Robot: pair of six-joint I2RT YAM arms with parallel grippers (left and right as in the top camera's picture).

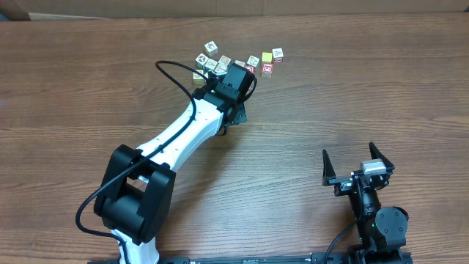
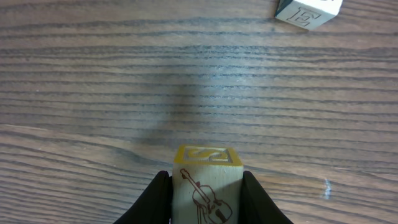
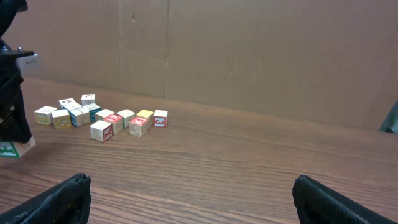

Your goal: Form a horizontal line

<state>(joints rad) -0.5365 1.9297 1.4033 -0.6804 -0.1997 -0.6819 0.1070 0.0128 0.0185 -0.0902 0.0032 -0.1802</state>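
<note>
Gripping a violin cube (image 2: 208, 157), left claw (image 2: 207, 185) sits nearest the row (image 1: 265, 60), seemingly just in front of it; right claw (image 1: 349, 150) gapes empty, far off.

The right gripper (image 3: 189, 185) stands wide open over the table (image 3: 261, 168). Toward its far left edge lie loose cubes (image 3: 81, 115), and beside them a short row (image 3: 144, 116) of three. Nearer, at the left, one cube (image 3: 9, 149) is held by the left arm (image 3: 11, 106).

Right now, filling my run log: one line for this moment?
left tool: shut on yellow-topped wooden violin cube | right tool: open
</note>
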